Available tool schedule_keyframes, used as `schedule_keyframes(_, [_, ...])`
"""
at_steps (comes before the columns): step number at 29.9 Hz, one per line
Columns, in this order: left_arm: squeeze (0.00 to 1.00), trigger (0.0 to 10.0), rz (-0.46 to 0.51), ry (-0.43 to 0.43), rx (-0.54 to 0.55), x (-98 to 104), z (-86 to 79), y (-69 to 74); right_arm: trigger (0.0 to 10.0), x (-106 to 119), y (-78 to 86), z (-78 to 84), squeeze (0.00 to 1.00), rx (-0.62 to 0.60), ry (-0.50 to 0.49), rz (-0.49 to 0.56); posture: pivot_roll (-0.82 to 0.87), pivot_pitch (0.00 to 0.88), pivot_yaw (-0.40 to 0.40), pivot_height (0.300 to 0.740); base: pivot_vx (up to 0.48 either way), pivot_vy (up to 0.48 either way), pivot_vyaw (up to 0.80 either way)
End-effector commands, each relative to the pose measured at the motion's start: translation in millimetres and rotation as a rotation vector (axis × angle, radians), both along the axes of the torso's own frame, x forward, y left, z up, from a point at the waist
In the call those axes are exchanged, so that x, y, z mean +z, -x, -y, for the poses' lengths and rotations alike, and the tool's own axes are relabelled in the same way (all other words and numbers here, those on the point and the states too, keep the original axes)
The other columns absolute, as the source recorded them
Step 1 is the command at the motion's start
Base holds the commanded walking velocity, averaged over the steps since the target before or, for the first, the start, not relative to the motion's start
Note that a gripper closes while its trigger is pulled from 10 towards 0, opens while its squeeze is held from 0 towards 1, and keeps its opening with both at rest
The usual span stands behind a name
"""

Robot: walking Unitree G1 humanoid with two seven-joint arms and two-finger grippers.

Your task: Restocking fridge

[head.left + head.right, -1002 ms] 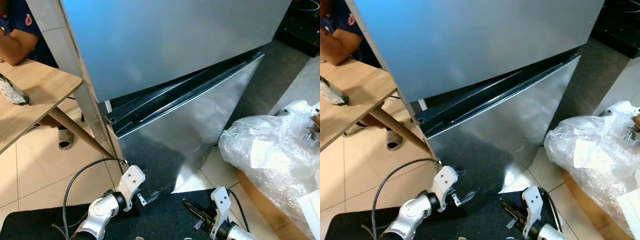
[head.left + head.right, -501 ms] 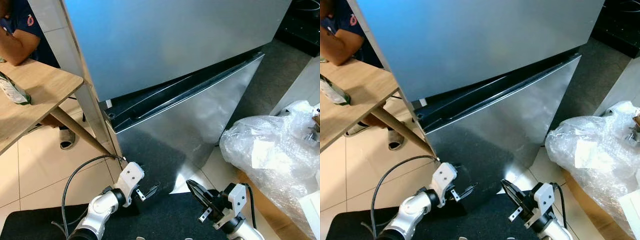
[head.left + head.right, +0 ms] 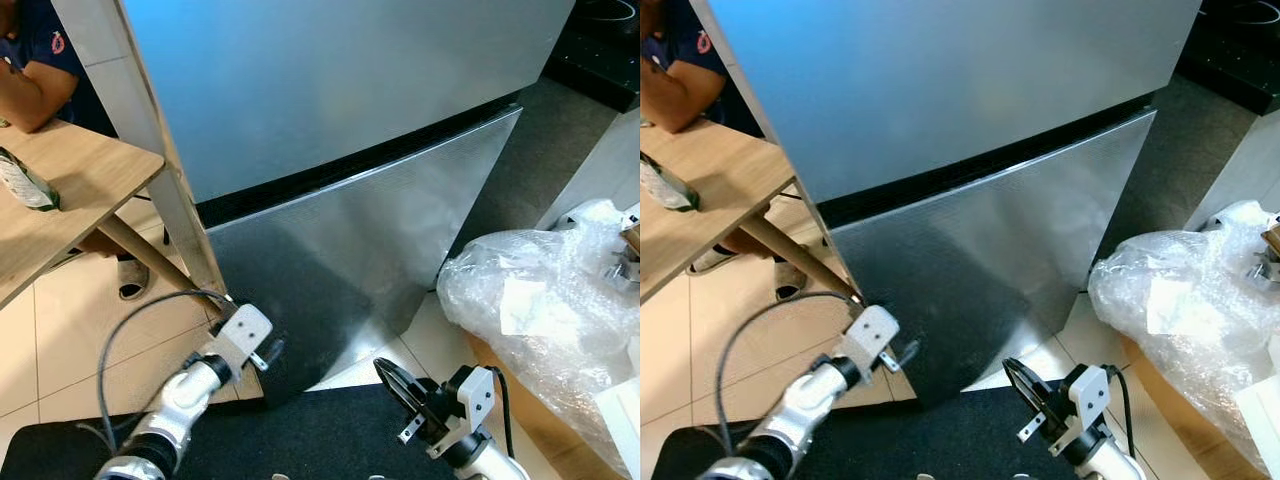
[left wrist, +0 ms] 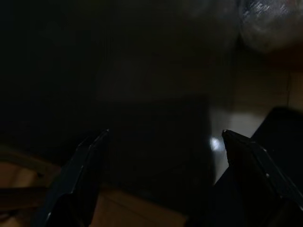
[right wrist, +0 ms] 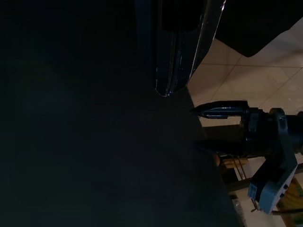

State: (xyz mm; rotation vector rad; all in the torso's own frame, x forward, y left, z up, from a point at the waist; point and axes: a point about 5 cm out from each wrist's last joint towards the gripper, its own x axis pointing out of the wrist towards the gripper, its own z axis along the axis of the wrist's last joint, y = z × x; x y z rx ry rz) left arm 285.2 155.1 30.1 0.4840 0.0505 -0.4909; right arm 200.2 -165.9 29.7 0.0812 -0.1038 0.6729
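- The fridge's lower door (image 3: 360, 250), ajar half a second ago, now sits flush under the upper door (image 3: 330, 80).
- Left claw (image 3: 268, 355), fingers spread and empty, rests against that door's bottom corner.
- Right claw (image 3: 400, 385) hangs below it, nearly closed, empty.
- Fridge shut; this closing step looks done.

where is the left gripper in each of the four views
Left eye view: the left gripper sits low and left of centre, at the lower fridge door.
Right eye view: same spot, by that door's lower left corner.
Left wrist view: its own fingers, jaws open, frame the dark door.
Right wrist view: seen side-on beside the dark door.
Shared landmark: the lower fridge door.
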Motion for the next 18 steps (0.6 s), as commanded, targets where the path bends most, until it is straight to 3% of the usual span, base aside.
schedule_keyframes(1, [0.0, 10.0, 0.082, -0.015, 0.163, 14, -35.8, -7.6, 10.0, -4, 6.1, 1.9, 0.0, -0.002, 0.007, -0.029, -0.12, 0.145, 0.031, 0.725, 0.0, 0.0, 0.0])
schedule_keyframes(3, [0.0, 10.0, 0.043, 0.036, 0.116, 8, -32.6, -1.0, 10.0, -7, 9.3, 3.4, 0.0, -0.005, 0.015, -0.045, -0.12, 0.145, 0.031, 0.725, 0.0, 0.0, 0.0])
schedule_keyframes(5, [0.0, 10.0, -0.087, 0.078, -0.019, -10, -21.3, 16.8, 10.0, -14, 13.4, 6.6, 0.0, -0.018, 0.041, -0.085, -0.12, 0.144, 0.032, 0.725, 0.0, 0.0, 0.0])
schedule_keyframes(6, [0.0, 10.0, -0.087, 0.078, -0.019, -10, -21.3, 16.8, 10.0, -14, 13.4, 6.6, 0.0, -0.018, 0.041, -0.085, -0.12, 0.144, 0.032, 0.725, 0.0, 0.0, 0.0])
schedule_keyframes(7, [0.0, 10.0, -0.154, 0.091, -0.07, -19, -17.2, 25.9, 10.0, -20, 15.0, 8.5, 0.0, -0.028, 0.059, -0.118, -0.12, 0.144, 0.032, 0.725, 0.0, 0.0, 0.0])
schedule_keyframes(8, [0.0, 10.0, -0.32, 0.065, -0.085, -43, -15.4, 44.3, 10.0, -38, 18.2, 14.3, 0.0, -0.058, 0.084, -0.274, -0.12, 0.144, 0.032, 0.725, 0.0, 0.0, 0.0])
schedule_keyframes(9, [0.0, 10.0, -0.32, 0.065, -0.085, -43, -15.4, 44.3, 10.0, -38, 18.2, 14.3, 0.0, -0.058, 0.084, -0.274, -0.12, 0.144, 0.032, 0.725, 0.0, 0.0, 0.0])
schedule_keyframes(10, [0.0, 10.0, -0.589, -0.031, -0.079, -79, -20.3, 76.3, 10.0, -57, 19.9, 26.3, 0.0, -0.15, 0.044, -0.459, -0.12, 0.144, 0.031, 0.725, 0.0, 0.0, 0.0])
schedule_keyframes(11, [0.0, 10.0, -0.668, -0.067, -0.072, -88, -23.1, 87.1, 10.0, -61, 20.0, 30.2, 0.0, -0.185, 0.026, -0.503, -0.12, 0.144, 0.031, 0.725, 0.0, 0.0, 0.0])
schedule_keyframes(12, [0.0, 10.0, -0.668, -0.067, -0.072, -88, -23.1, 87.1, 10.0, -61, 20.0, 30.2, 0.0, -0.185, 0.026, -0.503, -0.12, 0.144, 0.031, 0.725, 0.0, 0.0, 0.0])
schedule_keyframes(15, [0.0, 10.0, -0.798, -0.127, 0.062, -109, -37.7, 118.0, 10.0, -76, 16.8, 41.2, 0.0, -0.339, 0.041, -0.631, -0.13, 0.144, 0.033, 0.725, 0.0, 0.0, 0.0])
schedule_keyframes(17, [0.0, 10.0, -0.812, -0.126, 0.107, -112, -40.8, 123.6, 10.0, -78, 16.3, 42.9, 0.0, -0.368, 0.049, -0.654, -0.13, 0.145, 0.033, 0.725, 0.0, 0.0, 0.0])
schedule_keyframes(18, [0.0, 10.0, -0.82, -0.024, 0.3, -115, -49.6, 128.1, 10.0, -84, 17.0, 46.0, 0.0, -0.431, 0.06, -0.709, -0.13, 0.144, 0.034, 0.725, 0.0, 0.0, 0.0])
